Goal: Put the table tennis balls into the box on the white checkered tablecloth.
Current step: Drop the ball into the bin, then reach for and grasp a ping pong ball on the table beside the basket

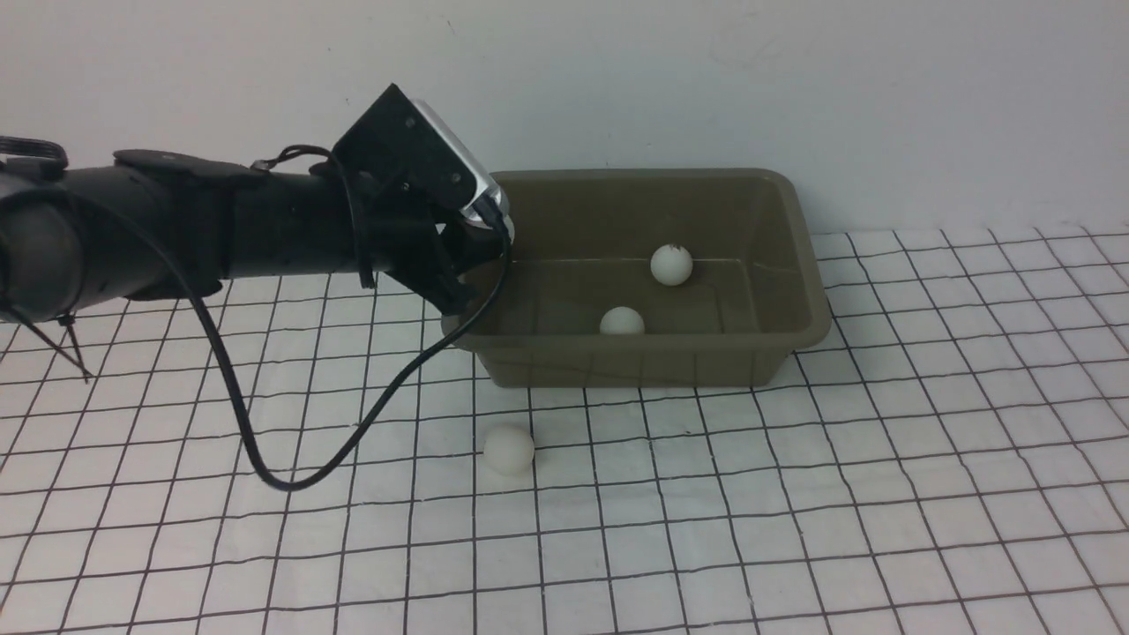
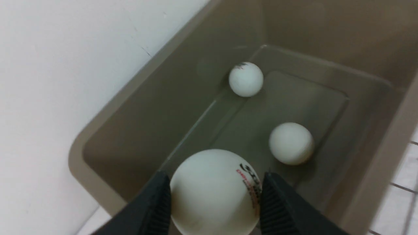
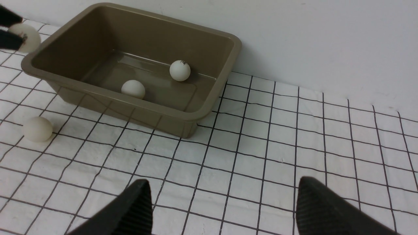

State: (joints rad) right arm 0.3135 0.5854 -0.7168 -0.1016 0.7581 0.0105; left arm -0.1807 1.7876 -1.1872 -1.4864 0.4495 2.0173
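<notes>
Now, nearest you, the right tool (image 3: 222, 184) hangs released, jaws wide, above the white checkered tablecloth (image 1: 882, 485). Beyond it a loose ball (image 1: 509, 449) sits on the cloth at 7 o'clock from the box (image 1: 635, 362), near its front wall and on the left arm's side. The box's long axis runs 9 to 3 o'clock. At its 9 o'clock end the left tool (image 2: 215, 182) is clenched on the held ball (image 2: 212, 195), matte white with dark and red print. It hangs over the interior close to the rim, so I judge your drop has thin margin there. Inside, a plain ball (image 1: 622, 322) lies by the near wall at 6 o'clock, and a logo ball (image 1: 671, 264) lies by the far wall at 12.
</notes>
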